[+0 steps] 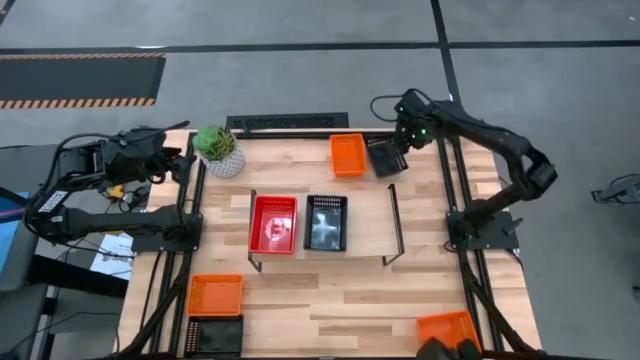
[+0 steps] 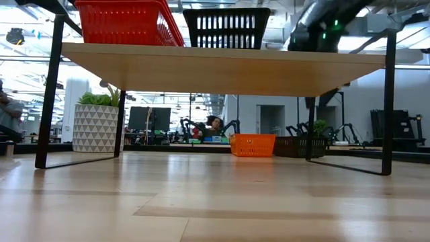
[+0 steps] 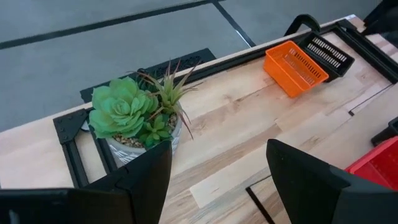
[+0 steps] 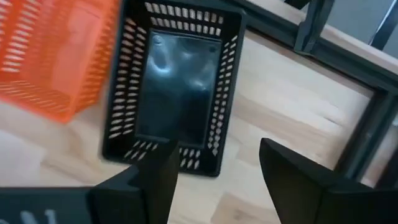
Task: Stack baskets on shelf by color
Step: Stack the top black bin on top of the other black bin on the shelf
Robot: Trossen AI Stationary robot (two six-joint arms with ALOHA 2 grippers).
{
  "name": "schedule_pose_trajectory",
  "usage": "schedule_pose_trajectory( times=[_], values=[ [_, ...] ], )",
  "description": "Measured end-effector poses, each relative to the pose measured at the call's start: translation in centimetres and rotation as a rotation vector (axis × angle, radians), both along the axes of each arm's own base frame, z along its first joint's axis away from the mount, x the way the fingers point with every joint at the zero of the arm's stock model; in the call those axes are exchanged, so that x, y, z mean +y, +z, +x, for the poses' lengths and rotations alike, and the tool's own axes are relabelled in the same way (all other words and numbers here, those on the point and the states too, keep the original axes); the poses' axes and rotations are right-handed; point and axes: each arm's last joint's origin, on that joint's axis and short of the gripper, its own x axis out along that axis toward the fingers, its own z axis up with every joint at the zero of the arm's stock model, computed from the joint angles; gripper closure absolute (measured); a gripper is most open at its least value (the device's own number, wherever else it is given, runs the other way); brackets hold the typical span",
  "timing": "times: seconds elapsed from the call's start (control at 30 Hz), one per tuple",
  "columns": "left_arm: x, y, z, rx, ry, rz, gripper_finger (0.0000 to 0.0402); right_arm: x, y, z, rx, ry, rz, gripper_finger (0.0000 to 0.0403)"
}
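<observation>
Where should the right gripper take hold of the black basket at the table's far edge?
Probably its right long rim, from above. The black basket lies flat and open-topped, the orange basket crowds one long side, and the open right gripper already hovers over that rim.

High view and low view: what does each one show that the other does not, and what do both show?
Only the high view shows the baskets near the table's front edge: two orange baskets and a black one. It also shows the left pincer beside the plant and the right pincer over the black basket at the back.

Only the low view shows the room behind the table and the shelf's underside.

Both show the red basket and the black basket on the shelf, the plant pot, and the orange basket at the back.
</observation>
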Motion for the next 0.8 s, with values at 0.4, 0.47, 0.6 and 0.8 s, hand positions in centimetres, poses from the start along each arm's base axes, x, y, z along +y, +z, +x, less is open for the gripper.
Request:
schedule_pose_trajectory(
  times=[0.4, 0.47, 0.6, 0.8],
  values=[
    [0.0, 0.0, 0.0, -0.033, 0.052, -0.019, 0.0152, -3.5, -6.6, 1.7, 0.087, 0.061, 0.123, 0.0158],
    [0.0, 0.0, 0.0, -0.033, 0.053, -0.018, 0.0152, -3.7, -7.1, 1.7, 0.097, 0.056, 0.136, 0.0158],
    [0.1, 0.0, -0.1, -0.028, 0.069, -0.004, 0.0152, -3.8, -7.7, 1.8, 0.102, 0.027, 0.158, 0.0164],
    [0.1, 0.0, -0.1, -0.027, 0.070, -0.002, 0.0152, -3.9, -8.5, 1.8, 0.108, -0.012, 0.199, 0.0255]
  ],
)
